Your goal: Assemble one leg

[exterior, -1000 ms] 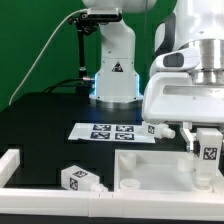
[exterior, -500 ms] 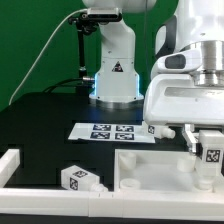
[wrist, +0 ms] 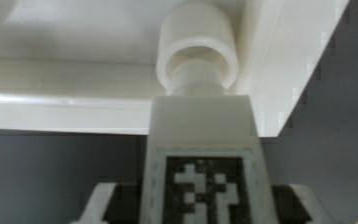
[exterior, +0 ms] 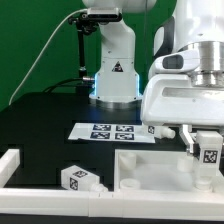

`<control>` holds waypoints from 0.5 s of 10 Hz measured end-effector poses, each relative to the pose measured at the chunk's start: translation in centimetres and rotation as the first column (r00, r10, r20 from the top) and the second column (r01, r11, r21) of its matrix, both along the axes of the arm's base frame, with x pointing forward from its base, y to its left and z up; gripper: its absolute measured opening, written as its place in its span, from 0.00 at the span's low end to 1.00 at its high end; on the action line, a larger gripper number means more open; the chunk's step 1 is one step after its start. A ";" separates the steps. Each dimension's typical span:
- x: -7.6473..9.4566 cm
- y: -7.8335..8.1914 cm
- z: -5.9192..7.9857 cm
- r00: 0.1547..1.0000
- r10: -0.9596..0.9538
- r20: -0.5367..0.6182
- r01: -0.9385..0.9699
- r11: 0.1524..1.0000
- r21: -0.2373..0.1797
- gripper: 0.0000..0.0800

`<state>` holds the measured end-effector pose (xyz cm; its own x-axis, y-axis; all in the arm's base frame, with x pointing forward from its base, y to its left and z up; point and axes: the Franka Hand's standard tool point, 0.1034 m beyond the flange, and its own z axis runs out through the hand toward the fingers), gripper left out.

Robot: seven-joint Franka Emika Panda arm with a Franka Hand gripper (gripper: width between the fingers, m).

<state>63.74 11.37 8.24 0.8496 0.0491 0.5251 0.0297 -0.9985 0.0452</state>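
My gripper (exterior: pixel 207 148) is shut on a white leg (exterior: pixel 208 153) with a black-and-white tag, held upright over the right part of the big white panel (exterior: pixel 150 168). In the wrist view the leg (wrist: pixel 201 130) runs up the middle between my fingers (wrist: pixel 114 205), and its round stub meets the panel (wrist: pixel 87 70) at a corner. A second tagged leg (exterior: pixel 80 179) lies on the table at the front, left of the panel. A third leg (exterior: pixel 156 129) lies behind the panel, partly hidden by my arm.
The marker board (exterior: pixel 108 131) lies flat mid-table behind the panel. A white rail (exterior: pixel 12 165) borders the table at the exterior view's left and front. The robot base (exterior: pixel 112 60) stands at the back.
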 end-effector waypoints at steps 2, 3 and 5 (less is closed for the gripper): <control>-0.3 0.1 -0.2 1.000 0.005 -0.006 -0.005 1.000 -0.002 0.35; -0.4 0.4 -0.4 1.000 0.008 -0.009 -0.008 1.000 -0.001 0.35; -0.4 0.1 -0.8 1.000 0.008 -0.014 -0.008 1.000 -0.006 0.35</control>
